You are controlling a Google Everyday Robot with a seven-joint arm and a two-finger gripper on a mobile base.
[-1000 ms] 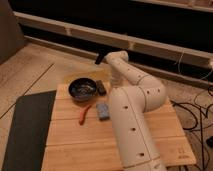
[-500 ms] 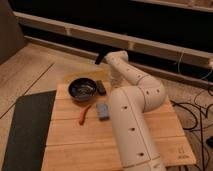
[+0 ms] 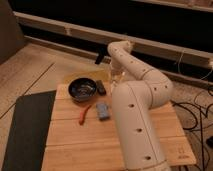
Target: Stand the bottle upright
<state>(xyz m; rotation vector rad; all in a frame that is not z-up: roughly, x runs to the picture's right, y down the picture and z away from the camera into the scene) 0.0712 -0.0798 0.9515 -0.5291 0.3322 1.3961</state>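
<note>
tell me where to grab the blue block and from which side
Probably from above, with the jaws across the two long sides of the blue block at mid-length. It lies flat and low on the wooden table, and the orange-red tool lies apart beside it. The gripper, shut, is past the table's far edge.

The slim, pale white bottle (image 3: 116,76) is showing at the far edge of the table (image 3: 65,142), right of the dark bowl (image 3: 82,88), its pose unclear. The closed gripper (image 3: 114,69) is hanging right over it.
</note>
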